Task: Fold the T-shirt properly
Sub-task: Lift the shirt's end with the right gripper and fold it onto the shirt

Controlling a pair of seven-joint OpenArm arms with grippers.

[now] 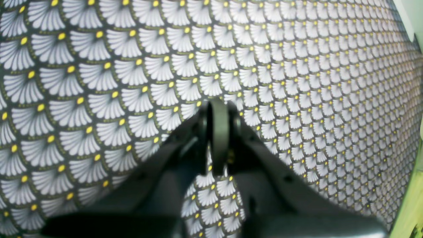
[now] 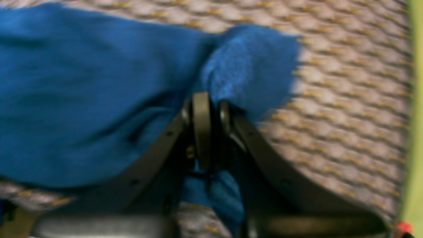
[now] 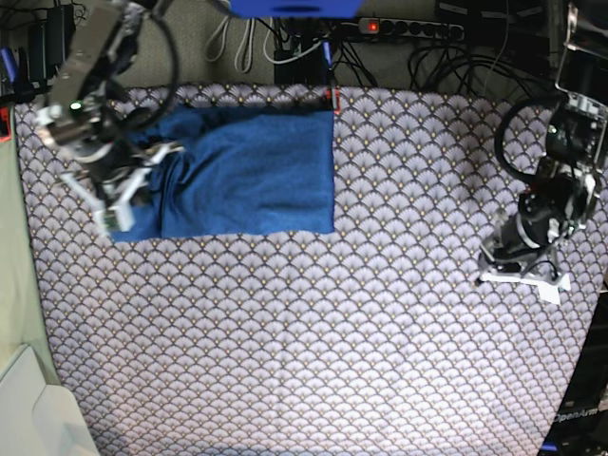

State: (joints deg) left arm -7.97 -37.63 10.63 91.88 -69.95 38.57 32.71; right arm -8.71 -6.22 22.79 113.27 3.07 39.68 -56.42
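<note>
The blue T-shirt (image 3: 247,171) lies as a rough rectangle at the table's far left in the base view. My right gripper (image 2: 206,102) is shut on a bunched edge of the T-shirt (image 2: 82,99), and blue fabric shows between its fingers. In the base view the right gripper (image 3: 114,207) is at the shirt's left end. That wrist view is blurred. My left gripper (image 1: 218,110) is shut and empty well above the patterned tablecloth (image 1: 99,82). In the base view the left gripper (image 3: 521,275) is at the right side, far from the shirt.
A fan-patterned tablecloth (image 3: 313,342) covers the table. Cables and a power strip (image 3: 408,28) run along the back edge. A pale green surface (image 3: 17,285) and a white object (image 3: 33,418) border the table's left side. A black edge (image 3: 589,380) is at the right.
</note>
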